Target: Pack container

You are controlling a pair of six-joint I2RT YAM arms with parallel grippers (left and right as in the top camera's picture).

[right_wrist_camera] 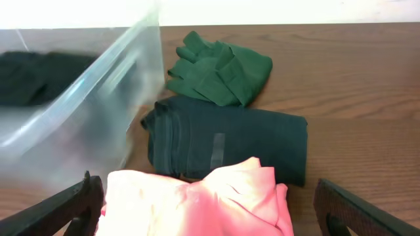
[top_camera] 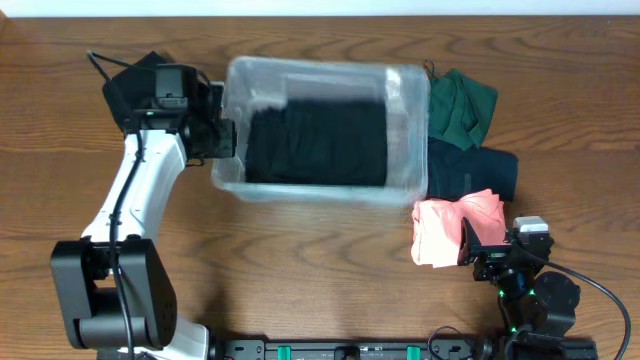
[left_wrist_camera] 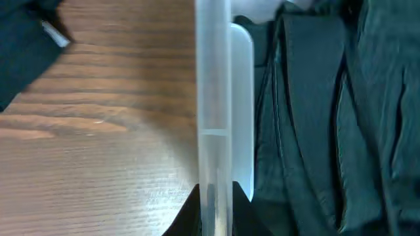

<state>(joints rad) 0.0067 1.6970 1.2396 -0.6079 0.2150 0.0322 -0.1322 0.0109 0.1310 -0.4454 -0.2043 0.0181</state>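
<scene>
- Well, the right tool (right_wrist_camera: 207, 187) had its two fingers wide apart, one on each side of the pink cloth (right_wrist_camera: 197, 206). It was not squeezing it yet.
- The step in hand looked like shifting the container (top_camera: 320, 193) with the left tool.
- The container sat at the far middle of the tabletop (top_camera: 300, 280). A black folded cloth (top_camera: 315, 140) lay inside it.
- The left tool (top_camera: 222, 140) seemed clamped on the container's left wall. In the left wrist view the wall ran right between its dark fingers.
- To pick up the pink cloth later, the right tool should go down low and close on the thick middle of the pink cloth, so the folds stay together.
- It would then need to lift high enough to get over the container's wall, which stood close by.
- The left tool's grip should make the container move along with it.
- The pink cloth looked soft and puffy, and it was folded loosely. It would likely sag and flop when lifted.
- Behind it, and touching it, lay a dark blue-green cloth (right_wrist_camera: 230, 141), folded flat and neat.
- A green cloth (right_wrist_camera: 220, 69) lay farther back, bunched up and wrinkly.
- The container was clear, smooth plastic with round corners, a bit foggy to look through.
- The tabletop was brown wood with wavy lines in it.
</scene>
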